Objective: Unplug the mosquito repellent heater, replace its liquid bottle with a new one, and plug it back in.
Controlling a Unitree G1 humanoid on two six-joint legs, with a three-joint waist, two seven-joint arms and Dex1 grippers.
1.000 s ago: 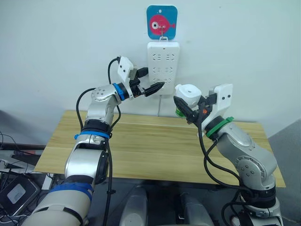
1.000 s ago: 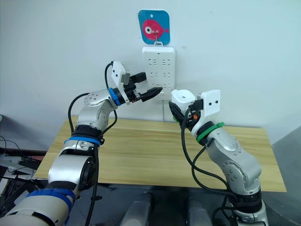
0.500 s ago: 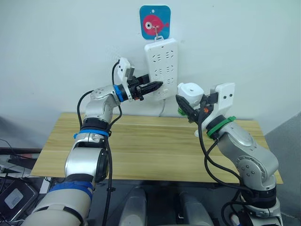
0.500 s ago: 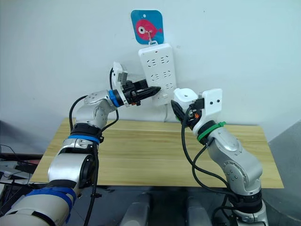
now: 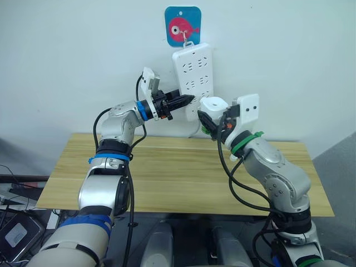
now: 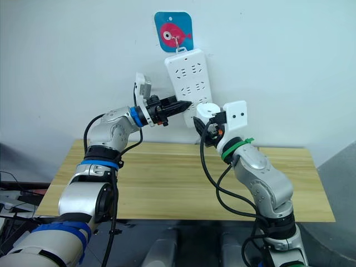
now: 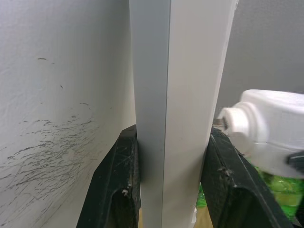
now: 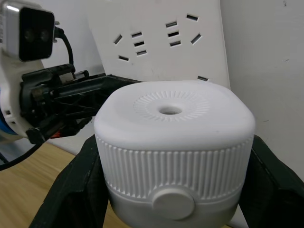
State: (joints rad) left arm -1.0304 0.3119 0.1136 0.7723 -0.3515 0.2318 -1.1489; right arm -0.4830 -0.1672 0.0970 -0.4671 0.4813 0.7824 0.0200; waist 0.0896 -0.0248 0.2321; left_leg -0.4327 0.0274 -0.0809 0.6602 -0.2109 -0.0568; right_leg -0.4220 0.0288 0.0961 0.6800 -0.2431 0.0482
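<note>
From the eye views, the right gripper point(image 5: 210, 123) holds the mosquito repellent heater point(image 5: 213, 107) just beside the power strip point(image 5: 193, 78). The left gripper point(image 5: 186, 100) pinches the strip's edge.

The left wrist view shows the heater's prongs point(image 7: 220, 124) near the strip.

The right wrist view shows ribbed sides. The heater looks light and hard, so hold those sides.

A plain white wall point(image 5: 67, 61) rises behind a light wooden surface point(image 5: 167, 178); a blue fish hook plaque point(image 5: 183, 25) hangs at 12 o'clock.
</note>
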